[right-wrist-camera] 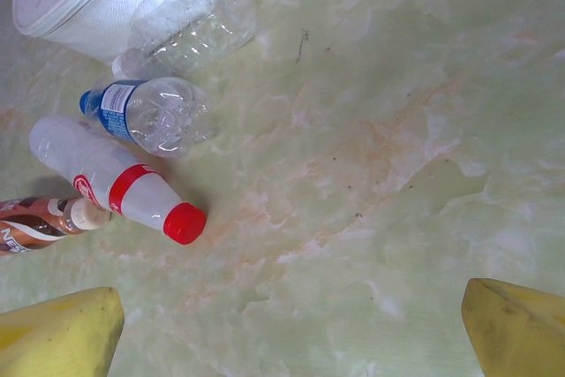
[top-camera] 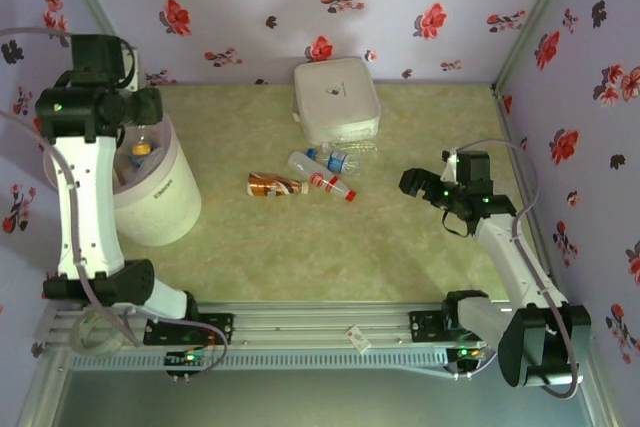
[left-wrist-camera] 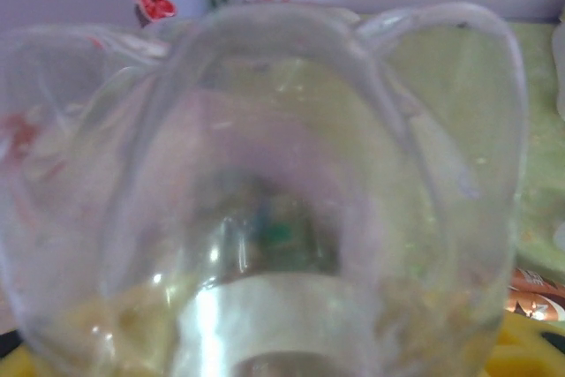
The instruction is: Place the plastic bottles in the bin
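Clear, light, crushable bottle (left-wrist-camera: 265, 174) is sitting clamped in my left tool (left-wrist-camera: 274, 355) over the bin (top-camera: 165, 195), while I'm holding the right tool (right-wrist-camera: 282, 333) wide open near bottles (right-wrist-camera: 159, 116) on the worktop (right-wrist-camera: 397, 130), best pinched gently mid-body.

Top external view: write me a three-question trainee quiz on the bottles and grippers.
1. True or false: the right gripper is shut on a bottle.
2. The left gripper holds a clear bottle above: A) the white box, B) the bin, C) bare table.
3. How many bottles lie on the table?
Key: 1 false, it is open with nothing between its fingers. 2 B. 3 four.
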{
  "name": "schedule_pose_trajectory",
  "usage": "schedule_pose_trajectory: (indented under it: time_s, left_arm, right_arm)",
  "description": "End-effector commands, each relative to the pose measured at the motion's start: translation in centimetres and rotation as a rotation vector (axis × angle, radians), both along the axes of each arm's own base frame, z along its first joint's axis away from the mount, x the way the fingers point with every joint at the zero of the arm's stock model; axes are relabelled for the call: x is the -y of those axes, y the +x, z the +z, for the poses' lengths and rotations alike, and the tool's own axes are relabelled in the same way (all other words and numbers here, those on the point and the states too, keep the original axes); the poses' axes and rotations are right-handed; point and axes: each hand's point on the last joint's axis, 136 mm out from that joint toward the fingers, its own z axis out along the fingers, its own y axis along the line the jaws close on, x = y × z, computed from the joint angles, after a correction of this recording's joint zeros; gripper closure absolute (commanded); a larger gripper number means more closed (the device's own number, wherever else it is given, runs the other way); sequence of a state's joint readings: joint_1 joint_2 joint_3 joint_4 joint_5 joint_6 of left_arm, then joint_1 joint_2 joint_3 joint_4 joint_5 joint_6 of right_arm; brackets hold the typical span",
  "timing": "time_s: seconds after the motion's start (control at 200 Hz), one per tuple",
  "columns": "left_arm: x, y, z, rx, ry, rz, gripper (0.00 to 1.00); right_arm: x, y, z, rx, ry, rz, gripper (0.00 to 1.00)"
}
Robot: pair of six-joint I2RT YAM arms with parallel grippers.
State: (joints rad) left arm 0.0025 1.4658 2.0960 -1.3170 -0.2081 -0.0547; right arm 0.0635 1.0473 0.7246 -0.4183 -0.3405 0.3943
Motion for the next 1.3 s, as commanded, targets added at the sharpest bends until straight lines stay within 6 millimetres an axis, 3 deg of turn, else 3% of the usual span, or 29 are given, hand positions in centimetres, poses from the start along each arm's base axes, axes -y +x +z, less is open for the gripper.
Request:
schedule_pose_trajectory:
  time_s: [0.0,0.1,0.215,0.385,0.91,1.29]
  left_arm:
    - [-1.5,-0.3,0.9,0.08,-0.052,0.062,1.0]
    - [-3.7,-0.5,-0.2,0.058,-0.058,0.123,1.0]
    - [-5.9,0.0,-3.3,-0.02,-0.065,0.171,1.0]
    - [-7.0,0.6,-7.4,-0.091,-0.086,0.188,1.0]
    - [-7.0,3.0,-15.4,-0.269,-0.158,0.125,1.0]
    - [-7.0,3.5,-20.3,-0.369,-0.188,0.121,1.0]
  right_arm:
    - [-0.3,0.9,0.9,0.029,0.029,0.002,0.01]
    - [-0.3,0.9,0.9,0.03,0.032,0.003,0.01]
    - [-0.3,0.8,0.8,0.028,0.028,0.003,0.01]
    - [-0.2,0.7,0.7,0.028,0.024,0.003,0.01]
    - [-0.1,0.7,0.1,0.019,0.015,0.0,0.01]
    - [-0.1,0.9,0.0,0.018,0.015,0.002,0.01]
